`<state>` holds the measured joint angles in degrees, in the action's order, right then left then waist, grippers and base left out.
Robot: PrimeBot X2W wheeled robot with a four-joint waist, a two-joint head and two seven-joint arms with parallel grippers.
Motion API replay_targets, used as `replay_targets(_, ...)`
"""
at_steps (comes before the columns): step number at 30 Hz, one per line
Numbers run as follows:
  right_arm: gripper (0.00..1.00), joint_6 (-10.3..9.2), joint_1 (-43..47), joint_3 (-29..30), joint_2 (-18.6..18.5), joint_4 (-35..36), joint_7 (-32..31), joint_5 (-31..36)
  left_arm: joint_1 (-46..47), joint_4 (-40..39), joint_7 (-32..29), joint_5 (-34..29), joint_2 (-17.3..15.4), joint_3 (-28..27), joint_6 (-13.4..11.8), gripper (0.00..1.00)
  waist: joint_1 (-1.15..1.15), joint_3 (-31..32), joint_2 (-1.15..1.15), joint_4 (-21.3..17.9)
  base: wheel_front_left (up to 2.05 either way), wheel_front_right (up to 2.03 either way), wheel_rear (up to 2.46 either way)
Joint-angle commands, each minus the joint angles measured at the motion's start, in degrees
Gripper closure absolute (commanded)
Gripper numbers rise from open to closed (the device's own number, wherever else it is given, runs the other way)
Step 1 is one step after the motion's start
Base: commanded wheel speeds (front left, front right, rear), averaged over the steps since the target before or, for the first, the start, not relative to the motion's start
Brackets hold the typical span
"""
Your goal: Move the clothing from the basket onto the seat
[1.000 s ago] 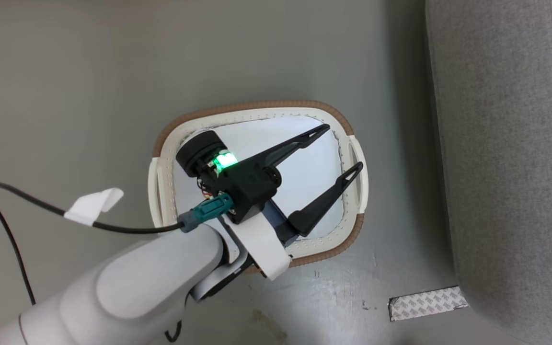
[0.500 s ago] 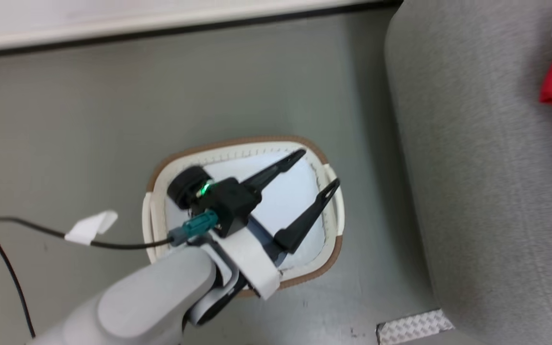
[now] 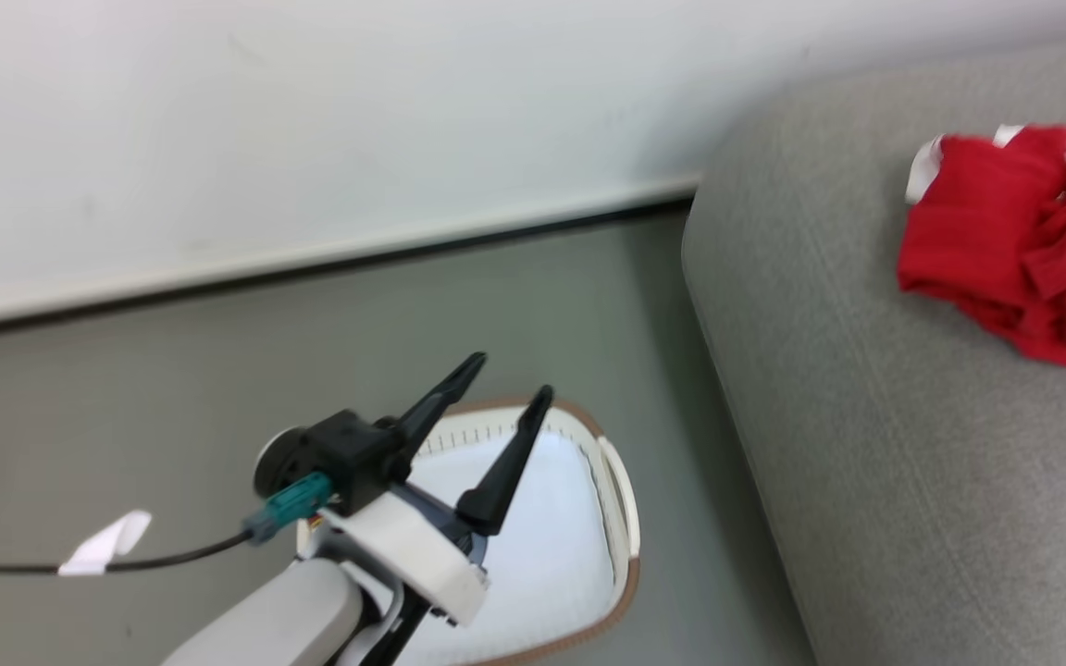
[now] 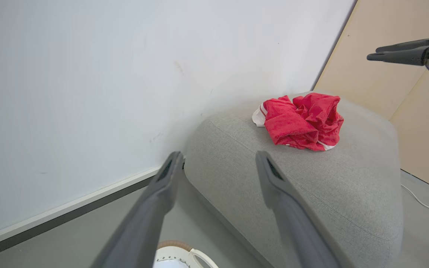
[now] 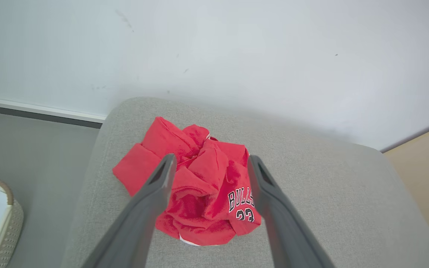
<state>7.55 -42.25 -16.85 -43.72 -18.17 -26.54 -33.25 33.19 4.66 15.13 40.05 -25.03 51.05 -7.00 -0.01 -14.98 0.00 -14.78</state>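
fingers (image 3: 502,467) apart — left end effector (image 3: 511,375) above basket (image 3: 624,504)

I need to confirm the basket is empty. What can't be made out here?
Head view: part of the basket is behind the left gripper; the bottom edge crops it.
Head view: the clothing is cropped by the right edge.
Right wrist view: clothing partly behind the right gripper.

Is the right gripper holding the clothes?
No, the right gripper is open, its fingers spread apart above the red clothes, which lie bunched on the sofa.
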Motion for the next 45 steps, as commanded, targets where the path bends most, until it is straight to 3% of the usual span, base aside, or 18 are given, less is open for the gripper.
replay_targets(1, 0.00, -0.14, 1.47, 0.16, -0.72, 1.70, 0.30, -0.48, -1.93, -0.27, -0.01, -0.86, 0.04, -1.21, 0.01, 0.00, 0.01, 5.23, 0.00, 1.24, 0.00, 0.00, 0.00)
replay_targets(6, 0.00, -0.13, 5.71, 2.08, 0.26, 8.67, 2.95, -1.13, -7.97, -0.33, 0.00, -1.76, 0.39, -7.77, -0.73, 0.00, 0.01, 10.40, 0.00, 3.57, 0.00, 0.00, 0.00)
replay_targets(12, 0.00, -0.14, 12.49, 4.28, 4.67, 14.35, 6.51, -0.56, -15.33, 0.13, 0.00, -2.44, -0.40, -16.65, -2.46, 0.00, 0.01, 13.89, 0.00, 5.97, 0.00, 0.00, 0.00)
replay_targets(20, 0.00, -0.13, 24.10, 6.32, 14.69, 19.12, 17.77, 0.63, -24.53, 0.10, 0.01, -4.20, 0.20, -29.10, -3.44, 0.00, 0.01, 15.55, 0.00, 8.78, 0.00, 0.00, 0.00)
replay_targets(27, 0.00, -0.13, 33.45, 7.11, 23.31, 17.30, 32.16, 3.55, -31.34, -0.43, 0.01, -9.57, 4.88, -38.57, -3.09, 0.00, 0.01, 15.92, 0.00, 9.56, 0.00, 0.00, 0.00)
replay_targets(31, 0.00, -0.13, 37.26, 8.32, 27.51, 14.00, 39.40, 5.59, -34.92, -1.61, 0.01, -14.61, 9.45, -44.42, -1.34, 0.00, 0.01, 16.12, 0.00, 10.05, 0.00, 0.00, 0.00)
replay_targets(37, 0.00, -0.13, 39.92, 8.20, 33.44, 10.30, 41.82, 8.56, -38.73, -0.27, 0.01, -21.18, 16.22, -50.63, 4.14, 0.00, 0.01, 16.01, 0.00, 10.32, 0.00, 0.00, 0.00)
replay_targets(45, 0.00, -0.13, 40.75, 5.55, 34.99, 7.75, 41.73, 11.33, -39.17, 4.32, 0.01, -26.41, 20.69, -55.42, 9.58, 0.00, 0.01, 16.02, 0.00, 10.36, 0.00, 0.00, 0.00)
